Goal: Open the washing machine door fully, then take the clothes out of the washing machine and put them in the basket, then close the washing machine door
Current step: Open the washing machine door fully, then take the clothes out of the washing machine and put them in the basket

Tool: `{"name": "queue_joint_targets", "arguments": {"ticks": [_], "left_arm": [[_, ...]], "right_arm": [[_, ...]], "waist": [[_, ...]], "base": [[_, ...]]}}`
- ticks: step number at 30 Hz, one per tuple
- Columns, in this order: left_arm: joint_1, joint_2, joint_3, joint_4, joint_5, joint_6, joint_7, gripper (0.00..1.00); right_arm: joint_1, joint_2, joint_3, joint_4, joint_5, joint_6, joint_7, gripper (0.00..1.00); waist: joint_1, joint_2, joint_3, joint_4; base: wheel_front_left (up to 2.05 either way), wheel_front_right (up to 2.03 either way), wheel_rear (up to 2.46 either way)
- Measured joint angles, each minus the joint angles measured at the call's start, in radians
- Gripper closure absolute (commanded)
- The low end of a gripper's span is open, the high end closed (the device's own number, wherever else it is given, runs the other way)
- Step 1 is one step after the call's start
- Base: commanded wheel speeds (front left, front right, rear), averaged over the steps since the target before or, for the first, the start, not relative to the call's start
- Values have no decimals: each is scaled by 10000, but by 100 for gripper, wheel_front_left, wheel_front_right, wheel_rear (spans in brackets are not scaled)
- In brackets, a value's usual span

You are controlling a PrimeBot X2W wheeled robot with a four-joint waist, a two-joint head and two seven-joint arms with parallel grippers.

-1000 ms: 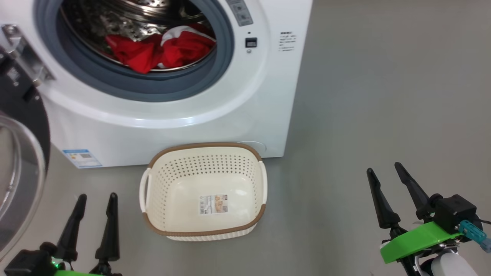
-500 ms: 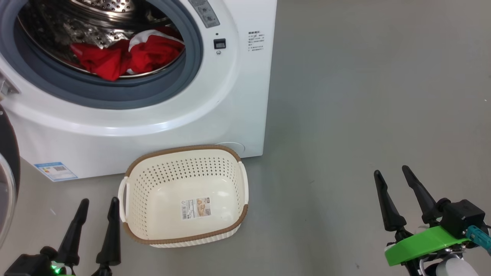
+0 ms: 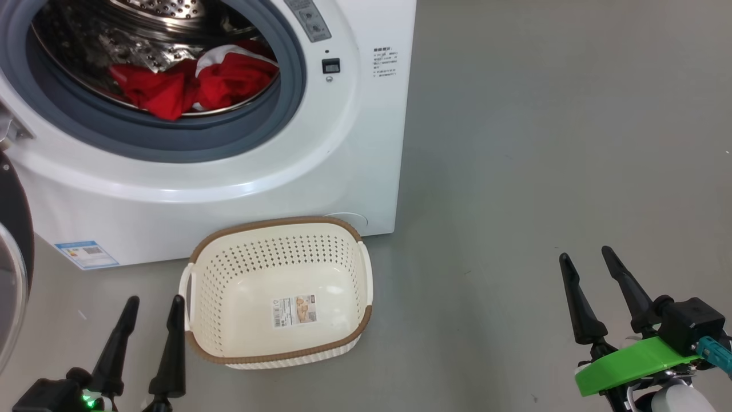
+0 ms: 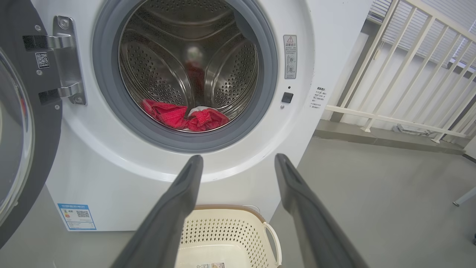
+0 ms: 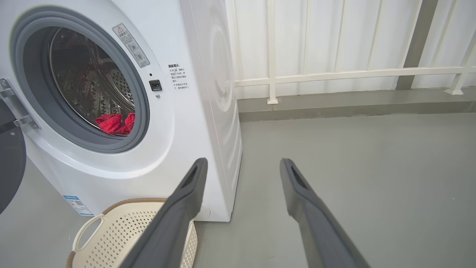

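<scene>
low on the washing machine [image 3: 229, 217], a blue label [image 3: 87, 254], print unreadable; both jaws wide, empty

Lower left of the head view, here's the left gripper [image 3: 155, 300]: two long black jaws tapering to blunt tips, a green light [image 3: 87, 396] glowing at their base. Lower right, the right gripper [image 3: 586, 253], same black jaws, on a bright green plate [image 3: 629, 365], with a boxy black housing [image 3: 689, 323], a teal connector [image 3: 715, 348] and a white rounded forearm [image 3: 675, 400]. In the wrist views the jaws look matte dark grey, each with a recessed slot.
</scene>
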Motion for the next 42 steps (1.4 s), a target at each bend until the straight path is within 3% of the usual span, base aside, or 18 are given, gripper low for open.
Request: {"name": "queue_joint_targets", "arguments": {"ticks": [12,42], "left_arm": [[-15,127,-132,77,-10,0,0,0],[-559,219,-38,259,-107,0,0,0]], "right_arm": [[0,-8,12,-12,-27,0,0,0],[-34,27,100,-12,-96,0,0,0]], "waist": [[0,0,83,148],[0,0,378,175]], "base": [[10,-10,0],[74,-74,0]]}}
